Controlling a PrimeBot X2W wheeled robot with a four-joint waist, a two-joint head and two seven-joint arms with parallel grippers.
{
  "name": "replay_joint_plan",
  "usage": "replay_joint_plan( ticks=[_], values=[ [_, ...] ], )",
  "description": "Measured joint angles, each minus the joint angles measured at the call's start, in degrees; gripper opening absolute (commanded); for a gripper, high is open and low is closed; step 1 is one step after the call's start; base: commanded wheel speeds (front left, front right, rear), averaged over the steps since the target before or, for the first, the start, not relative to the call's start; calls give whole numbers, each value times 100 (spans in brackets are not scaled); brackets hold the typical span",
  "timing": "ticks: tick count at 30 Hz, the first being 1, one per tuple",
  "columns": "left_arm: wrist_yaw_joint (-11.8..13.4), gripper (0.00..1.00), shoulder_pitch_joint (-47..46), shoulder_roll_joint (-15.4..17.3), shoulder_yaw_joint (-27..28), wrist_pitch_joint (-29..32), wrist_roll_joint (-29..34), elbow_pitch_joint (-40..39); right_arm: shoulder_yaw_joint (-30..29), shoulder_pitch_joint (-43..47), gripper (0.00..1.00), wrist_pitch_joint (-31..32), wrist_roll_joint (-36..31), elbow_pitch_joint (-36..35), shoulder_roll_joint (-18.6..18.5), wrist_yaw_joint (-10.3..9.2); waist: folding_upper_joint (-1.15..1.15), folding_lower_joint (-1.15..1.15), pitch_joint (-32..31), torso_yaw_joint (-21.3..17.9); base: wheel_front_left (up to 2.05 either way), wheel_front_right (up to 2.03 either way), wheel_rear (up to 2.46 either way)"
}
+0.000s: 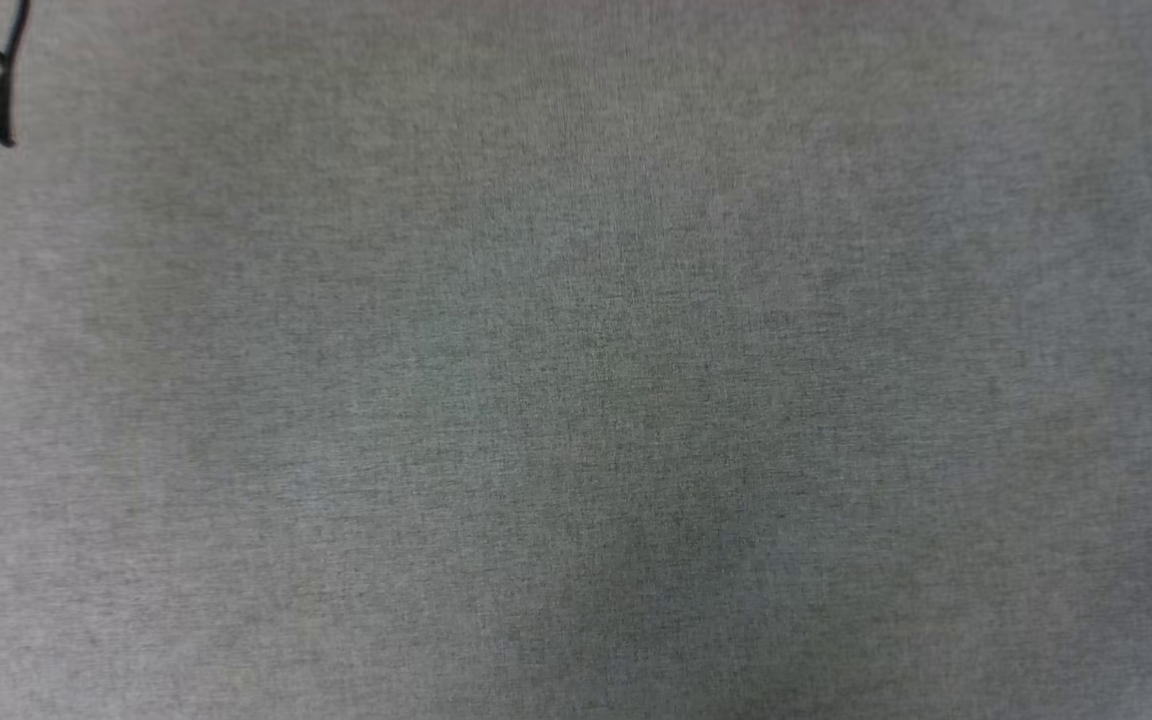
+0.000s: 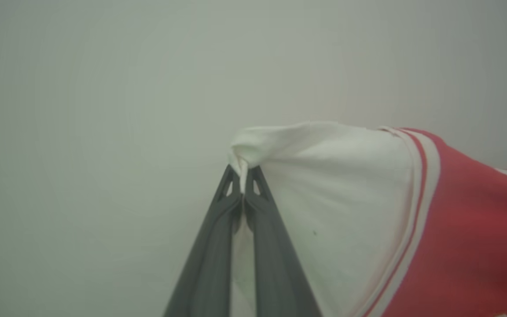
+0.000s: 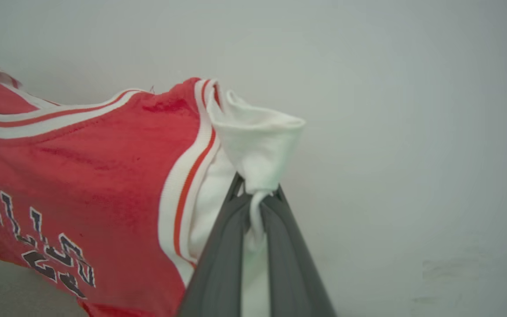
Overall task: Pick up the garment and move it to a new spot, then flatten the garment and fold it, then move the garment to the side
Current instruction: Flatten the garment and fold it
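Hands (image 2: 242, 172) (image 3: 257, 194), perhaps aloft, tight on garment (image 3: 82, 167)

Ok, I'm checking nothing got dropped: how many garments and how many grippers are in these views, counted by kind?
garment: 1, red with white sleeves
grippers: 2, the left gripper and the right gripper, each shut on a white sleeve end of the garment
Total: 3

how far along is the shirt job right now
Pickup looks done: the left gripper is shut on one white sleeve of the shirt, and the right gripper is shut on the other. In hand: probably the carry to a new spot on the grey surface. Left: laying it flat, folding it, moving it aside.
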Motion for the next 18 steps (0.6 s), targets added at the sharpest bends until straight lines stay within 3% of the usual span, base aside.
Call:
replay_joint_plan(
  ticks=[10,18],
  values=[
    [-266,0,361,-205,42,-149,-219,583,644,56,0,-219,419,425,44,0,0,0,183,51,0,0,0],
    [-481,0,1630,-207,207,-207,-405,557,1227,1308,0,-392,999,286,-199,-1,0,-1,-338,110,0,0,0]
  ],
)
